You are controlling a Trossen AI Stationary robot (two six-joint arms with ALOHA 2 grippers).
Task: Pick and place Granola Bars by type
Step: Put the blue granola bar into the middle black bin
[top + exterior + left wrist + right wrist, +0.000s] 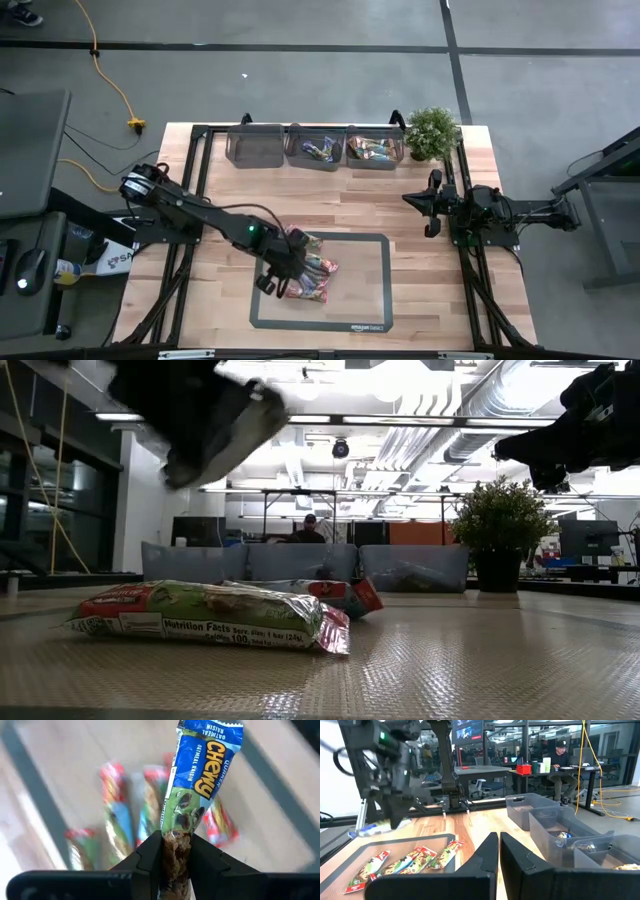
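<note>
Several granola bars (308, 272) with red-and-green wrappers lie in a loose pile on the dark-rimmed mat (375, 240); from table height the pile (200, 615) shows lying flat. My left gripper (175, 852) hovers over the pile and is shut on a blue-wrapped bar (200, 775). My right gripper (499, 851) waits shut at the table's right side (432, 205), holding nothing. My left gripper pinches one end of the blue bar's wrapper (175, 840) between its two fingers. The fingers slant down from above and lie along the bar, which sticks out beyond the fingertips. The bar is lifted clear of the pile below.
Three grey translucent bins (313, 147) stand in a row at the far edge; the middle and right (372, 147) ones hold bars, the left one (255, 145) looks bare. A potted plant (432, 132) stands at the far right corner. People sit at desks beyond the table.
</note>
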